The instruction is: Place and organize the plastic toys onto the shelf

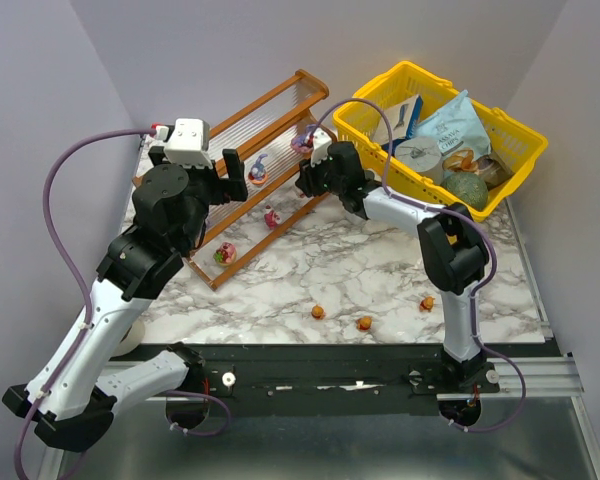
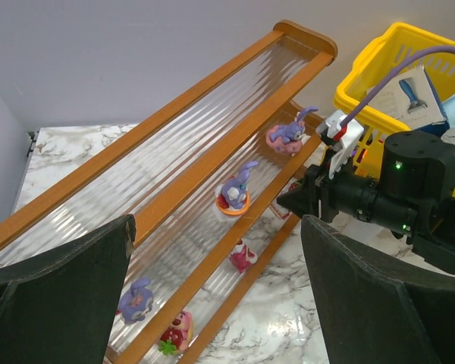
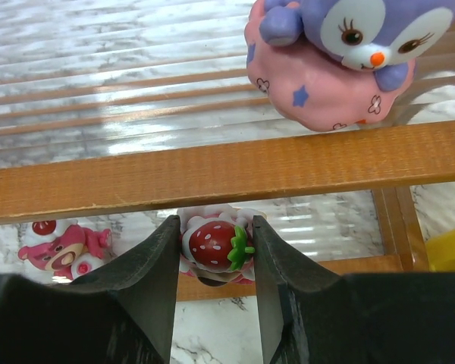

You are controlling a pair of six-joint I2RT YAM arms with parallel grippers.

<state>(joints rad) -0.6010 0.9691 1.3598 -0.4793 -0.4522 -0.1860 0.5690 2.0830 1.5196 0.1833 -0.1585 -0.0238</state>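
Three orange toys [image 1: 365, 323] lie loose on the worktop [image 1: 380, 270], well apart from the shelf [image 3: 212, 171]. My right hand [image 3: 216, 227] is about half closed, both fingers pressed against a strawberry toy [image 3: 212, 244], which it holds at the shelf's lowest tier, near a pink bear [image 3: 61, 246]. On the tier above sits a purple bunny [image 3: 326, 61] on a pink cloud. My left hand [image 2: 216, 224] hangs over the shelf's near end, spread wide and holding nothing.
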